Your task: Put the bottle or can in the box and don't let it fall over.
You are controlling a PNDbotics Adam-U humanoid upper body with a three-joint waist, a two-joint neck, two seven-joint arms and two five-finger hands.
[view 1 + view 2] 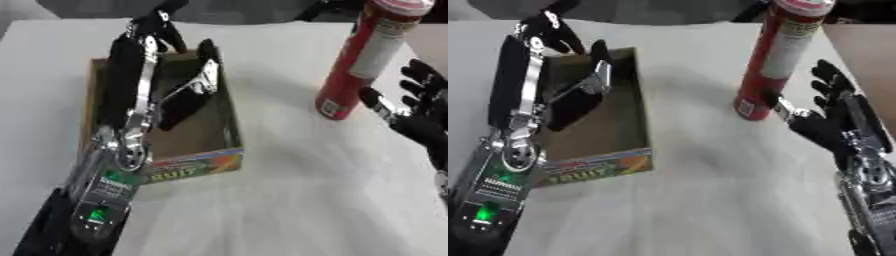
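A tall red can (pixel 366 55) with a pale label and red top stands upright on the white table, right of the box. My right hand (pixel 833 120) is open just right of the can's base, fingers spread, thumb near the can but apart from it. The open cardboard box (pixel 197 155) with a colourful printed front lies at the left. My left hand (pixel 153 60) is open over the box, fingers bent toward the thumb, thumb pointing up.
The white table (pixel 297 200) spreads in front of and between the box and the can. A brown surface (pixel 868 55) shows at the right edge. Dark shapes lie along the far edge.
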